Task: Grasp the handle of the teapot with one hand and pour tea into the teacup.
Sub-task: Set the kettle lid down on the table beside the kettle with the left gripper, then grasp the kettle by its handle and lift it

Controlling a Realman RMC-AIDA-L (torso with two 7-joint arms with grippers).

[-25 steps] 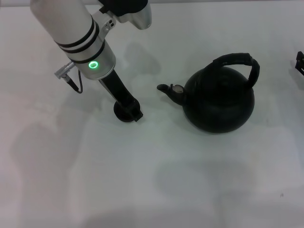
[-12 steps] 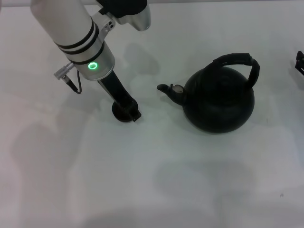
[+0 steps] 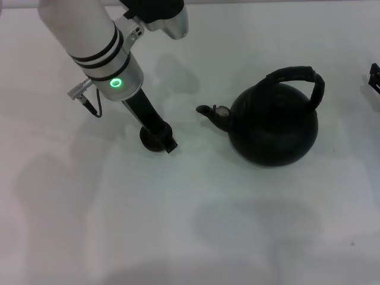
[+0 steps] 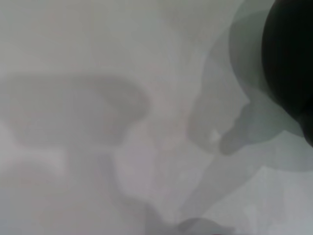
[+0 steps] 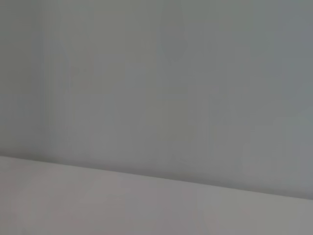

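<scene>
The teapot [image 3: 274, 127] stands upright right of centre, a large round black pot whose short spout [image 3: 212, 113] points left. Its thick arched handle [image 3: 300, 76] rises over the top, and nothing touches it. The teacup [image 3: 148, 140], tiny and dark, rests on the table left of the spout. My left gripper [image 3: 161, 140] reaches down from the upper left with its black fingers closed on the teacup's rim. Only a black sliver of my right gripper [image 3: 375, 77] shows, at the right edge and far from the teapot.
The table [image 3: 190, 225] is plain white. My left arm's white forearm with its green light [image 3: 117, 81] fills the upper left. The left wrist view shows a blurred dark rounded shape [image 4: 291, 58] and soft shadows. A blank grey surface fills the right wrist view.
My left gripper and the teacup have barely moved. The teapot and the right arm have stayed still.
</scene>
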